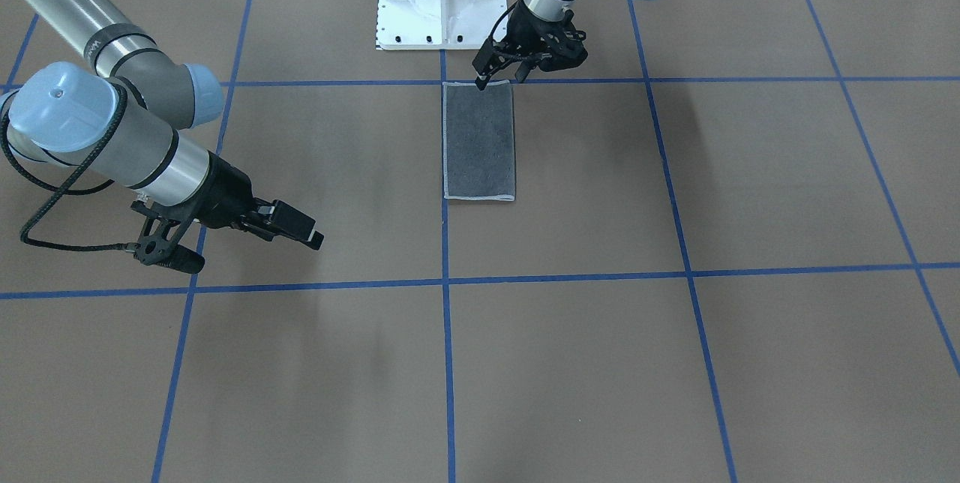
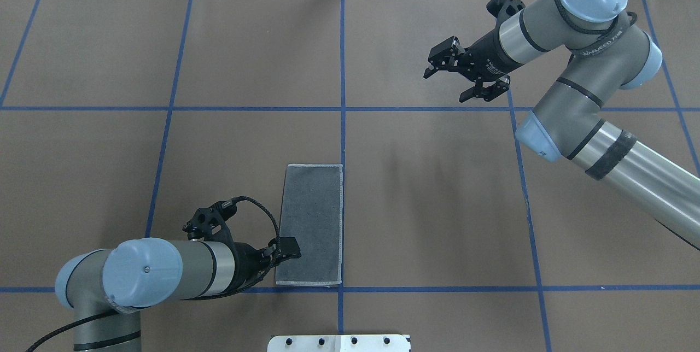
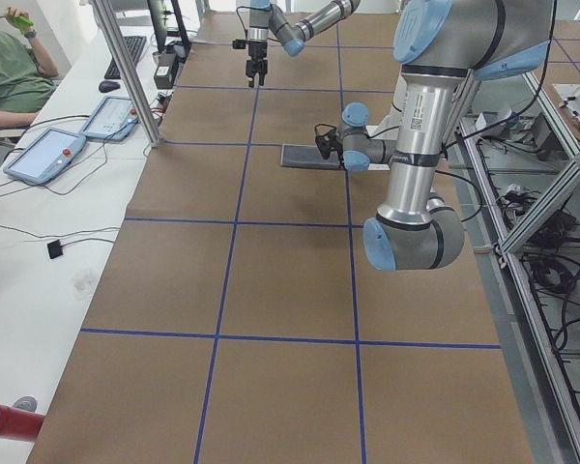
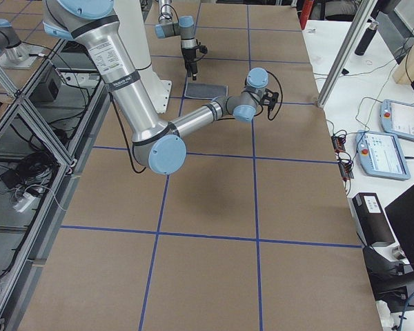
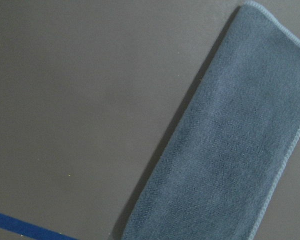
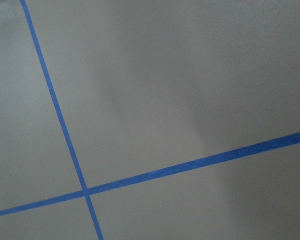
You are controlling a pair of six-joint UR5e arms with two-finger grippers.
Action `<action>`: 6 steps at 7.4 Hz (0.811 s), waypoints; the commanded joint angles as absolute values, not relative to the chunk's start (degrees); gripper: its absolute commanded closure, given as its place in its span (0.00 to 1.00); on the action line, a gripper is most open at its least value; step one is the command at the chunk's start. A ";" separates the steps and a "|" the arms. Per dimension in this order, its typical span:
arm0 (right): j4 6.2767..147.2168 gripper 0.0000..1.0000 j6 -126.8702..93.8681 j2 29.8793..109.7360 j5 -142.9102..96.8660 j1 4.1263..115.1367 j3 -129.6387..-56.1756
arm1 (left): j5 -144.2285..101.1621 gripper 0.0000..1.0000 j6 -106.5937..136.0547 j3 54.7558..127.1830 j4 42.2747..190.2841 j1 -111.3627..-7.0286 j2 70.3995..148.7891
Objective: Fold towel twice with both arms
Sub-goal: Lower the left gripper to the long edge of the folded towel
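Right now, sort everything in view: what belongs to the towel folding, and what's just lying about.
Job: towel, grey face up; left hand, open at its end; right hand, open, clear of it.
Lying about: teach pendants, keyboard, red object, all on the side bench.

A brown-covered table (image 2: pixel 437 204) gridded with blue tape lines (image 2: pixel 343 68) stands beside a white side table (image 3: pixel 39 261) carrying teach pendants (image 3: pixel 44 155).

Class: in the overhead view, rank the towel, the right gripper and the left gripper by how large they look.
1. towel
2. right gripper
3. left gripper, smallest
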State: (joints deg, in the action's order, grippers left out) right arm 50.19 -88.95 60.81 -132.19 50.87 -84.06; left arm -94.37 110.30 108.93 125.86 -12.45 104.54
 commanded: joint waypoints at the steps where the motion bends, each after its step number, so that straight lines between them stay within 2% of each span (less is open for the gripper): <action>1: 50.19 0.01 -88.95 60.73 -132.19 50.89 -84.02 | -94.22 0.00 110.39 108.72 127.35 -12.31 104.15; 3: 50.19 0.01 -88.95 60.73 -132.28 50.80 -84.11 | -94.22 0.01 110.39 106.80 127.35 -12.13 105.20; 6: 50.19 0.01 -89.03 60.73 -132.28 50.80 -84.02 | -94.22 0.17 110.39 105.47 127.35 -12.13 106.08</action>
State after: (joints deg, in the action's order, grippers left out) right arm 50.19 -89.02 60.73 -132.27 50.80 -84.06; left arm -94.22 110.39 105.92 127.35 -12.13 105.65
